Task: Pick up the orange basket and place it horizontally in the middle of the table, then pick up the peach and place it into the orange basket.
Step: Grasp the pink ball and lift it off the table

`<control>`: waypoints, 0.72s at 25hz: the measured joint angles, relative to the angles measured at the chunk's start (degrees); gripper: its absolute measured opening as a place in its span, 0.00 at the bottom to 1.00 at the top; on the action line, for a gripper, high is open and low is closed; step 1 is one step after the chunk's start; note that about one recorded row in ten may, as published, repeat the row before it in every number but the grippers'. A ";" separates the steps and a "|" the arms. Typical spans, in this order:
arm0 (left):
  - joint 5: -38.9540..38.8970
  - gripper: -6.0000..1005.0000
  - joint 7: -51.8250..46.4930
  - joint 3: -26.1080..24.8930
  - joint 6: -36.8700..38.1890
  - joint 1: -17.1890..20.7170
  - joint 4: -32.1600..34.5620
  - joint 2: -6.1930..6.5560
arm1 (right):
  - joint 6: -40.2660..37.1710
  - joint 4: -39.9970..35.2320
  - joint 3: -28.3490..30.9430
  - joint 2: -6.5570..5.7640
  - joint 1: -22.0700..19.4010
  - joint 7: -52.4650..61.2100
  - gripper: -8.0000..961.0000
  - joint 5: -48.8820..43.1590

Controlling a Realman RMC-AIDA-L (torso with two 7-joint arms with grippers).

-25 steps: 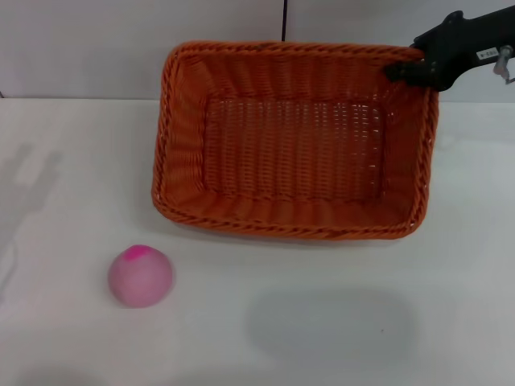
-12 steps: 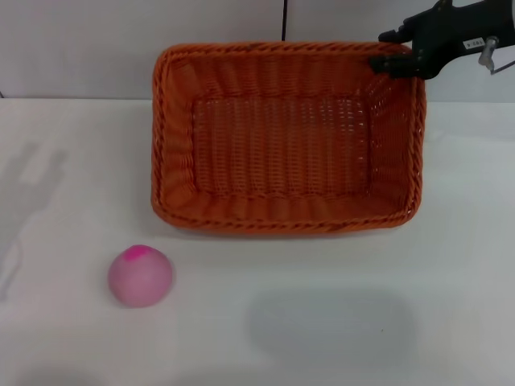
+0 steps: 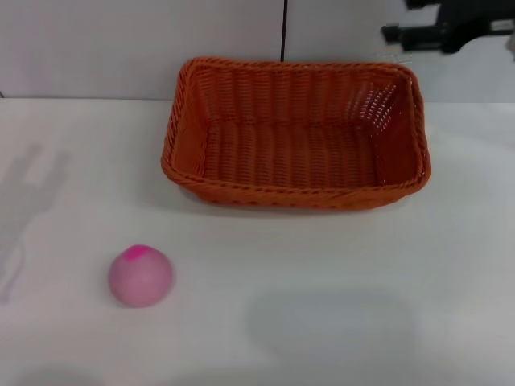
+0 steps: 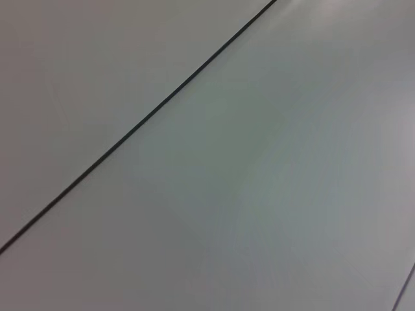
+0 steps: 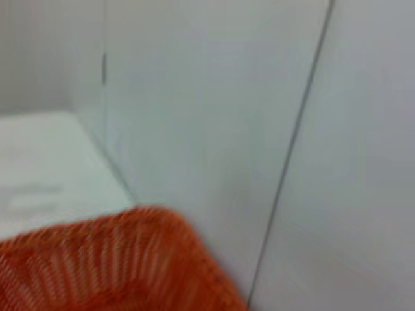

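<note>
Orange wicker, the orange basket [image 3: 296, 133] sits flat on the table [image 3: 338, 289], long side running left to right, at the far middle of the surface close to the back wall [image 3: 145, 40]. Open mouth up. Braided rim visible all round; ribbed bottom and openwork sides in plain sight, nothing inside.

Peach [image 3: 140, 276] rests on the table at the near left, well apart from the basket. Pale pink, magenta patch on top. Nothing touches it.

Right gripper [image 3: 402, 20] hangs above and just beyond the basket's far right corner, at the upper right of the head view, in front of the wall. Black fingers [image 3: 406, 35] point toward the robot's left, apart with a clear gap between them, holding nothing. No contact with the rim.

Right wrist view: one rounded corner of the basket [image 5: 110, 259] low in the picture, the white table beside it, wall panels with a thin dark seam [image 5: 292, 149] behind. Own fingers not shown there.

Left gripper: not seen in any view. Left wrist view gives only a plain grey-white surface crossed by a thin dark line [image 4: 136, 126].

Faint grey shadows lie on the table at the far left and near centre.
</note>
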 joint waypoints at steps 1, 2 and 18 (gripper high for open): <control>-0.01 0.74 0.00 0.39 -0.12 0.06 -0.08 0.07 | -0.55 -5.26 -0.24 1.37 -4.49 -0.66 0.66 6.07; 0.01 0.74 0.00 1.24 -0.35 0.08 -0.31 0.24 | -0.55 -5.26 -0.24 1.37 -4.49 -0.66 0.66 6.07; 24.78 0.73 -0.53 7.08 -2.92 -0.42 -10.18 5.19 | -16.38 18.68 8.16 2.23 -30.12 -19.96 0.66 55.30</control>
